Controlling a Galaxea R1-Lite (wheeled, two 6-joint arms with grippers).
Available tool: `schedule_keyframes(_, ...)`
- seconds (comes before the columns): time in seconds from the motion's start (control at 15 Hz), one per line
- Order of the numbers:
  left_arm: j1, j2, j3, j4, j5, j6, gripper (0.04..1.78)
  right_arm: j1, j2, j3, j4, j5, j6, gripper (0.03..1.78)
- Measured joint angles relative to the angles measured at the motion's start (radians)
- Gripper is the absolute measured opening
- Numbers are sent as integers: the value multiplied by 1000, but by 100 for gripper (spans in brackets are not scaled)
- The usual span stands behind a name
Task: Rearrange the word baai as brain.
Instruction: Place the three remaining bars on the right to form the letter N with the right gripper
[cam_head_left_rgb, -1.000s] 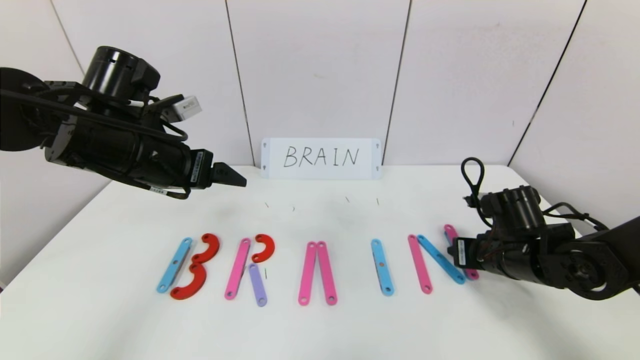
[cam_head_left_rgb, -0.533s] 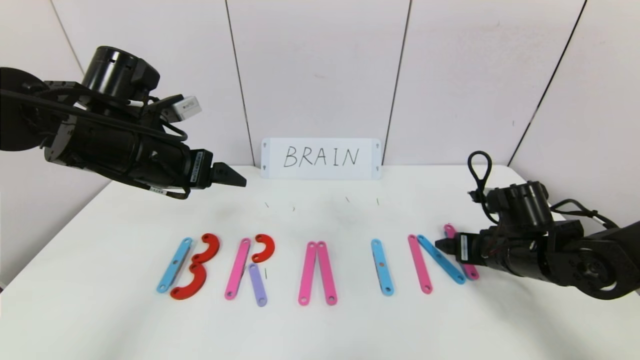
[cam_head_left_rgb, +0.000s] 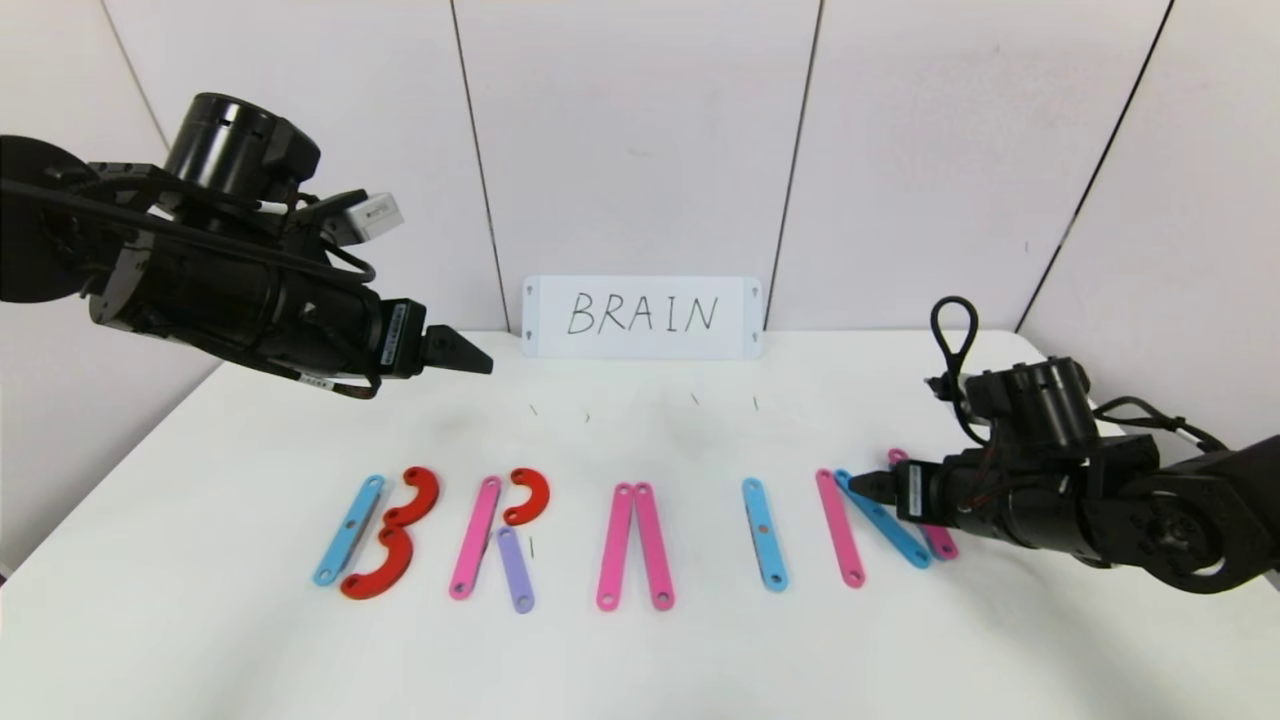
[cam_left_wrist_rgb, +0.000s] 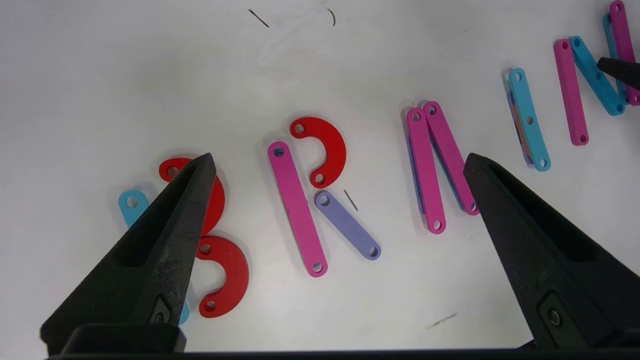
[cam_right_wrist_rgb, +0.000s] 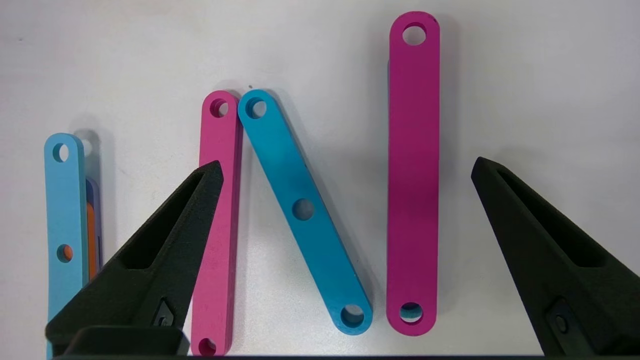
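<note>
You are looking at a white desk (cam_head_left_rgb: 200, 650) lying before a pale panelled wall (cam_head_left_rgb: 640, 130) with dark seams running down it. A white card (cam_head_left_rgb: 642, 317) is leaning against that wall at the desk's far edge.

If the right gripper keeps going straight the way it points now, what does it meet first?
Probably the N. The right gripper, open, points low across the table toward the robot's left, tips over the blue diagonal strip; the pink strip lies just beyond. Height above them is unclear.
</note>
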Motion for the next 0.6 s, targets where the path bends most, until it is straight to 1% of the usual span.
schedule_keyframes(0.13,0,0,0,0,0,0,174,4,3,0,0,7,0,174)
schedule_keyframes(0.2,0,0,0,0,0,0,174,6,3,0,0,21,1,174)
schedule_keyframes(0.33,0,0,-1,0,0,0,174,9,4,0,0,45,24,174)
schedule_keyframes(0.6,0,0,-1,-1,0,0,174,19,0,2,4,49,30,174)
